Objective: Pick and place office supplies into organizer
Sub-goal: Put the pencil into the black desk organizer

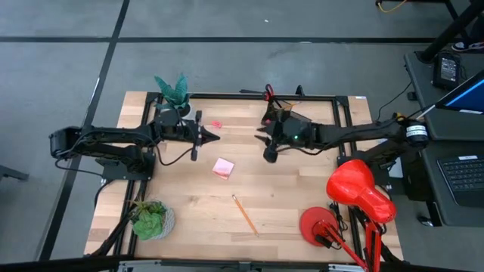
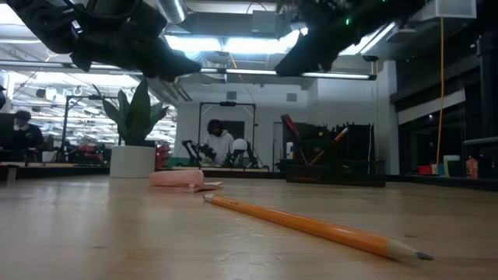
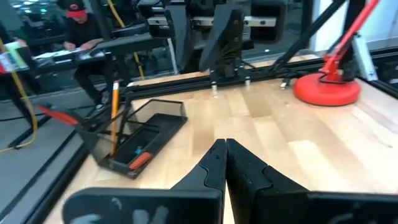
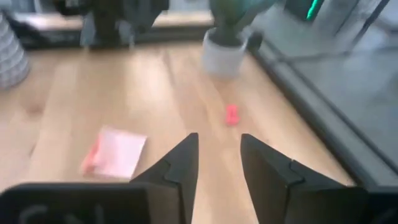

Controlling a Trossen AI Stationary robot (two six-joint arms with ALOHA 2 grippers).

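Note:
The black organizer (image 3: 140,134) stands at the table's far edge. It holds an upright orange pencil (image 3: 114,118), red-handled scissors (image 3: 56,115) and a small red item (image 3: 140,160). In the high view the organizer (image 1: 271,115) lies partly under my right arm. A pink sticky-note pad (image 1: 223,168) lies flat at mid-table, a small red eraser (image 1: 217,124) beyond it, and an orange pencil (image 1: 244,214) nearer the front. My left gripper (image 1: 217,137) hovers shut, just in front of the eraser. My right gripper (image 4: 219,162) is open in the air, above and right of the pad (image 4: 115,152).
A potted plant in a white pot (image 1: 172,91) stands at the far left, and another plant (image 1: 151,219) at the near left corner. A red desk lamp (image 1: 355,189) with a round base (image 1: 321,225) fills the near right corner. A black frame rail (image 1: 242,97) runs along the far edge.

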